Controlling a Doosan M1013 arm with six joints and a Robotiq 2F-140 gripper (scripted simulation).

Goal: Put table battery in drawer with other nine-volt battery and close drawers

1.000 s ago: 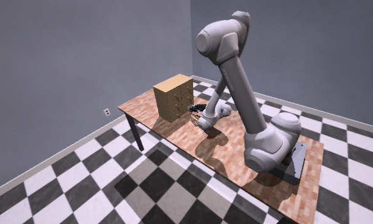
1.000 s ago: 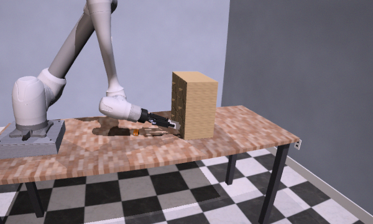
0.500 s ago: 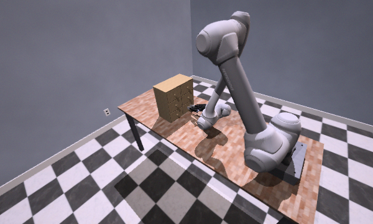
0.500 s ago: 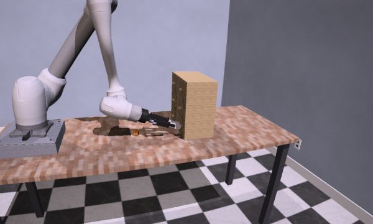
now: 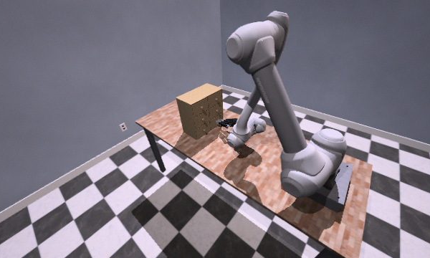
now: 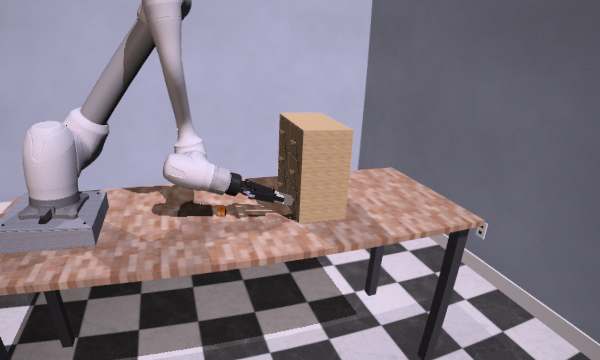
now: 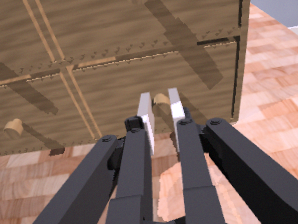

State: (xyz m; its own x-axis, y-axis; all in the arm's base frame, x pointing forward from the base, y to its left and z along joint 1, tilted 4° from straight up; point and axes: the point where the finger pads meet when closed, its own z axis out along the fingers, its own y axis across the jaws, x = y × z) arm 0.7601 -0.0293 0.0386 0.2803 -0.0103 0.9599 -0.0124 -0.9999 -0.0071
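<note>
The small wooden chest (image 5: 197, 107) (image 6: 325, 165) (image 7: 125, 50) stands on the table with all its drawers pushed in. My gripper (image 5: 220, 122) (image 6: 286, 199) (image 7: 160, 103) reaches level at the chest's front, low down. Its two pads stand on either side of the round knob (image 7: 161, 98) of the bottom drawer on the right-hand side in the wrist view, closed in on it. A small dark and orange thing, the nine-volt battery (image 6: 221, 211), lies on the table under the wrist, in the arm's shadow. It is seen in the exterior view.
The neighbouring bottom drawer's knob (image 7: 12, 127) shows at the left of the wrist view. The arm's grey base (image 6: 50, 227) (image 5: 338, 188) is bolted at the other end of the table. The table edge (image 6: 405, 235) lies close behind the chest.
</note>
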